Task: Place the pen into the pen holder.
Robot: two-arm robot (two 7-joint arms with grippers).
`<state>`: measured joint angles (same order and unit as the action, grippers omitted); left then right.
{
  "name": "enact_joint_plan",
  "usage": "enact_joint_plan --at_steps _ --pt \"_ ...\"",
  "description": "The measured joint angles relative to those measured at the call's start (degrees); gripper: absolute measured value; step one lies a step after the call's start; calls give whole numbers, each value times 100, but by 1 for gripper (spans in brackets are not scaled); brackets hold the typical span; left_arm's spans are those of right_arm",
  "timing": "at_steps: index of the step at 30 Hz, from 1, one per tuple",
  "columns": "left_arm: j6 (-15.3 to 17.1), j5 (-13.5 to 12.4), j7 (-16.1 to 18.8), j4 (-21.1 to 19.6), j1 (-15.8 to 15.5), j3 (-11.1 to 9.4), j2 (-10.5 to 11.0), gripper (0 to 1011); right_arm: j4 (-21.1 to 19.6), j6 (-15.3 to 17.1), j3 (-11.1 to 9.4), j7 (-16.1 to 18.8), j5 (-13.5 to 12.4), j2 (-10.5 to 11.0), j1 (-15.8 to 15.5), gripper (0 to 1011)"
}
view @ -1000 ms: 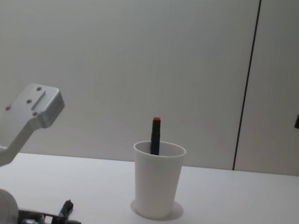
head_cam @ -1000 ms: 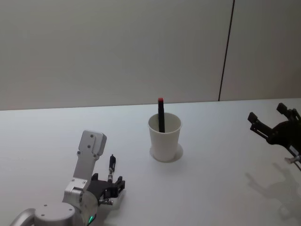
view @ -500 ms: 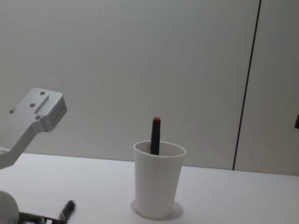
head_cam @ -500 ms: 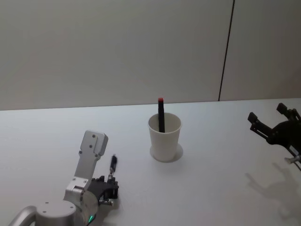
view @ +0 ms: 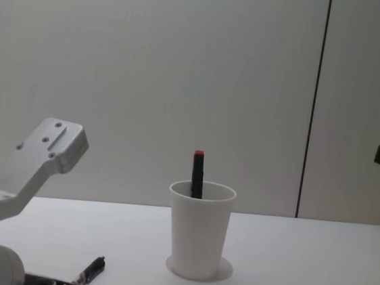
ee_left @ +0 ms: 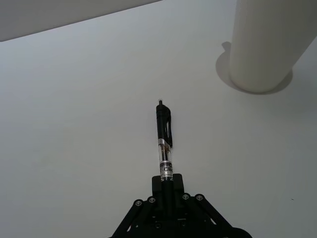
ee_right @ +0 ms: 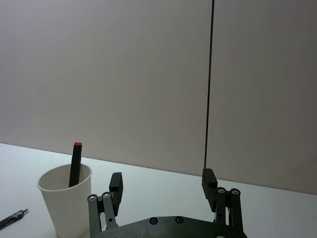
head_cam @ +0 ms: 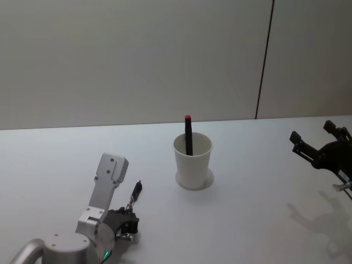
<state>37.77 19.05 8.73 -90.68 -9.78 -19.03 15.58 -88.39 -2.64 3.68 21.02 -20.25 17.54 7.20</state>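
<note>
the left arm's (head_cam: 107,181) jaws grip the pen (ee_left: 164,141) by one end, low over the desk (head_cam: 247,220), left of the white pen holder (head_cam: 192,162). the right arm's (head_cam: 330,157) jaws hang wide apart, far right.

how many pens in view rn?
2. One red-tipped pen stands in the pen holder; one black pen is held by the left gripper, left of the holder. The holder may hide more. The right gripper sits open at right.
</note>
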Motion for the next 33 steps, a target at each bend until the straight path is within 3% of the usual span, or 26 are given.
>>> enact_joint_plan --at_steps 8,18,33 --pt "-56 -131 -85 74 -32 18 -7 130 0 0 0 0 0 0 0 1002" --pt "-413 -475 -153 130 -50 44 31 130 0 0 0 0 0 0 0 1001" --pt "-1453 -1105 -257 61 -38 114 156 130 0 0 0 0 0 0 0 1001"
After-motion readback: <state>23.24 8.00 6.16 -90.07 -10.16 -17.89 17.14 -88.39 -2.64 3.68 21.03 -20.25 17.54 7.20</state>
